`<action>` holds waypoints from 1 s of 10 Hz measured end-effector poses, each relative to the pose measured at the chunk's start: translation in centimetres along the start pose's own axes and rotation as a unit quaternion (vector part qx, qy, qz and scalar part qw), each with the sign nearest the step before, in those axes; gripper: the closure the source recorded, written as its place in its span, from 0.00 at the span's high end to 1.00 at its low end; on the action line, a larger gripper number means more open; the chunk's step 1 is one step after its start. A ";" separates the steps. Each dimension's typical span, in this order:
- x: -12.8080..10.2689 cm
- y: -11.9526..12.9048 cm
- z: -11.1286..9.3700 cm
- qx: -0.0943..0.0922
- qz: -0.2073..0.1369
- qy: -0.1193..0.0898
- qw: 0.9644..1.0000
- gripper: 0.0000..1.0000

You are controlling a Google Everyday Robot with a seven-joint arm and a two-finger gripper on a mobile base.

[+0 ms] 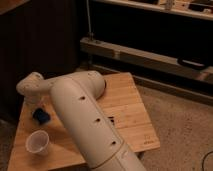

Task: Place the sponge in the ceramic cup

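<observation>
The white ceramic cup stands upright near the front left of the wooden table. Just behind it the dark blue sponge is at table height, directly under my gripper. The gripper hangs down from the white wrist joint at the table's left side. My big white arm crosses the middle of the view and hides much of the table. The sponge sits a short way behind the cup, apart from it.
A small black item peeks out beside the arm on the table. Behind the table runs a low metal rail with dark shelving above. Speckled floor lies to the right. A dark wall stands close on the left.
</observation>
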 end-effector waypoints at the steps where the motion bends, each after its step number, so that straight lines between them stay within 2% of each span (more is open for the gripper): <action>1: 0.0 0.0 -1.1 0.009 0.001 0.010 1.000 0.53; 5: -1.4 0.3 -8.1 0.059 0.001 0.062 0.996 0.53; 7: -2.3 0.6 -9.8 0.087 -0.001 0.084 0.993 0.53; 8: -2.8 0.7 -11.0 0.109 -0.004 0.097 0.989 0.53; 9: -3.3 0.5 -12.7 0.132 -0.013 0.114 0.985 0.53; 10: -3.6 0.3 -13.9 0.144 -0.020 0.126 0.981 0.53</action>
